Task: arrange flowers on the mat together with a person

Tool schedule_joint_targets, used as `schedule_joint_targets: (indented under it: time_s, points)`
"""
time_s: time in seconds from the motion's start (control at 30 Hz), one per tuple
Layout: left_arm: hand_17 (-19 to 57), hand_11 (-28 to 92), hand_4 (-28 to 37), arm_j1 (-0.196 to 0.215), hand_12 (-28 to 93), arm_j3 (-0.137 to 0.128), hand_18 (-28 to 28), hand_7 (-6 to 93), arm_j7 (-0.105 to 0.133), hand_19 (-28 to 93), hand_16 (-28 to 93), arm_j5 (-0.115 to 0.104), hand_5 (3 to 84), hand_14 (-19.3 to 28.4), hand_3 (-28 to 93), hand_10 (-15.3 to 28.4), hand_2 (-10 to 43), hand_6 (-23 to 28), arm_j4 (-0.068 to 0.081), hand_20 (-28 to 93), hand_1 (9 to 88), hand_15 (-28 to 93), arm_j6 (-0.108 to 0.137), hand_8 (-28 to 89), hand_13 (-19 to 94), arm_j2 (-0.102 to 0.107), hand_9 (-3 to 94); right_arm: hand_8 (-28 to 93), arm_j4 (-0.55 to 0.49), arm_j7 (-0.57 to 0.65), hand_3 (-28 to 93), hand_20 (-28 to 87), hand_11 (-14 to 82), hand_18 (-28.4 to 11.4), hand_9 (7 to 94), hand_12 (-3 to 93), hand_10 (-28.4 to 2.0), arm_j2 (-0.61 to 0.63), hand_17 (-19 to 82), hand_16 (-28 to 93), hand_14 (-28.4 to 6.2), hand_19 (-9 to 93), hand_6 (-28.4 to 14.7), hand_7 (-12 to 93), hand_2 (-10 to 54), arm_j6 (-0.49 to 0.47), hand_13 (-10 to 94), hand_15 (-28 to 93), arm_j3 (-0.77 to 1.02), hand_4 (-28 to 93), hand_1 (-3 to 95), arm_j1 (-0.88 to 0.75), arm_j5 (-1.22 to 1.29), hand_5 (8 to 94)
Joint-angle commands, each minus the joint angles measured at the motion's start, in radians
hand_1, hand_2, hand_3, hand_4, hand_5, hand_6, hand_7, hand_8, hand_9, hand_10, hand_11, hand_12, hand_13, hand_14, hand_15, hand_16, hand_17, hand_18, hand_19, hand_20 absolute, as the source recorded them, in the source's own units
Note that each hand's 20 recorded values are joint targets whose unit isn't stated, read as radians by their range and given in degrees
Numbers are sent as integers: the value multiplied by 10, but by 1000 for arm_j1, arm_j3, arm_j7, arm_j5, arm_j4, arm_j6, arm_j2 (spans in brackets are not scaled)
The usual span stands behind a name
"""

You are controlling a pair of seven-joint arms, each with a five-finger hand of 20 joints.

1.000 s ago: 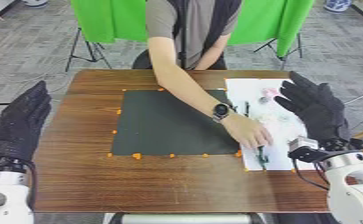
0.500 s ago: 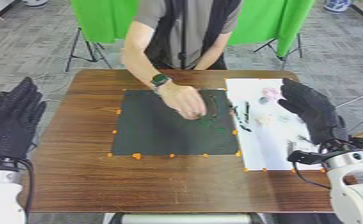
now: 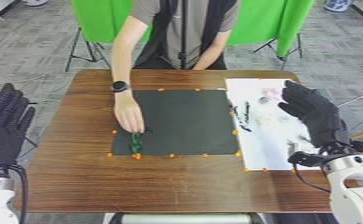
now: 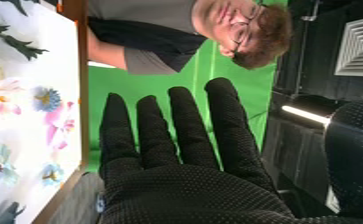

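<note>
We hold left hand [image 3: 4, 120] at desk's [image 3: 177, 187] left edge, fingers straight, close together. Our right hand [image 3: 315, 112] at desk's right edge, fingers straight, spread apart. Person's hand [image 3: 129, 116] at green sprig [image 3: 135, 144], on dark mat [image 3: 182, 120] near its near left corner. On white sheet [image 3: 268, 155]: pink flower [image 4: 64, 125], blue flower [image 4: 47, 99], dark stems [image 3: 246, 112] near left edge.

The worktop [image 3: 186, 187] is showing smooth wood. The dark mat [image 3: 182, 120] is looking matt; the green curtain [image 3: 111, 22] is showing cloth.
</note>
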Motion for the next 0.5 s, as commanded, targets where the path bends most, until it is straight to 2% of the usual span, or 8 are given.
schedule_joint_targets:
  time_s: [0.03,0.17,0.27,0.37,0.47,0.5]
  points:
    - [-59,93,-283,4,57,15,82,67,13,159,-38,-18,365,80,519,108,120,67,15,87,270,65,-2,-83,123,0,241,-91,-9,-16,689,123,30,-147,354,132,-128,-29,105,164,-118,248,-22,110,89,-45,249,41,49,-265,94,-49,3,378]
    - [-59,93,-283,-3,58,18,83,68,19,161,-38,-34,365,81,519,110,119,67,17,86,276,67,3,-82,124,2,242,-91,-8,-8,694,123,31,-147,353,133,-129,-21,105,163,-124,249,-22,111,76,-40,250,44,35,-262,100,-36,-5,379]
    - [-60,93,-283,-13,59,25,84,67,20,163,-38,-36,366,82,519,112,118,68,21,87,275,69,5,-82,125,9,243,-90,-10,-10,697,124,31,-149,344,138,-137,-19,101,169,-143,251,-27,111,64,-35,247,48,35,-259,105,-36,-5,377]
    - [-60,94,-283,-13,59,29,84,67,22,164,-39,-41,366,82,519,112,119,69,20,86,276,71,5,-81,125,11,244,-89,-13,-7,701,125,29,-150,336,144,-150,-19,99,175,-147,253,-31,112,51,-34,245,49,42,-256,111,-37,-11,375]
    - [-60,93,-283,-10,59,29,84,67,25,165,-40,-43,367,83,517,112,119,69,17,87,278,73,8,-82,126,8,244,-89,-24,27,704,125,27,-150,332,149,-158,3,98,180,-149,254,-38,111,36,47,244,47,17,-252,124,-22,-106,371]
    - [-60,93,-283,-10,60,30,84,67,26,165,-40,-45,367,83,516,112,120,69,15,87,279,73,17,-82,126,8,244,-88,-29,52,701,125,26,-150,330,151,-159,16,98,183,-149,256,-39,112,30,94,243,45,4,-250,133,-20,-202,367]
